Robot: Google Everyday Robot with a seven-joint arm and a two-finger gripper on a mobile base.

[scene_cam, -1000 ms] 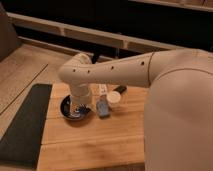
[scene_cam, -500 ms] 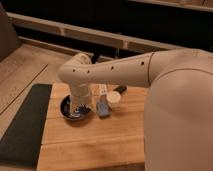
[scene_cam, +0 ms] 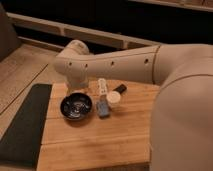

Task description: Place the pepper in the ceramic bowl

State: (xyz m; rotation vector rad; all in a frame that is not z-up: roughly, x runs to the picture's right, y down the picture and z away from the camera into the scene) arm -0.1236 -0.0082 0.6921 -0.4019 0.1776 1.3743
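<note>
The pepper cannot be made out anywhere, and the robot's bulky pale arm (scene_cam: 115, 65) hides much of the far side of the wooden table (scene_cam: 100, 142). The hand (scene_cam: 80, 90) blurs into the arm's lower end, just behind the far rim of the ceramic bowl (scene_cam: 76, 107). The hand stands part open, but I cannot tell whether it holds anything. Right of the bowl lie a blue-grey block (scene_cam: 103, 109) and a small white cup (scene_cam: 114, 98).

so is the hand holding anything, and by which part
Cannot be told: the hand hangs well above the table, just behind the far rim of the bowl, and no pepper shows.
</note>
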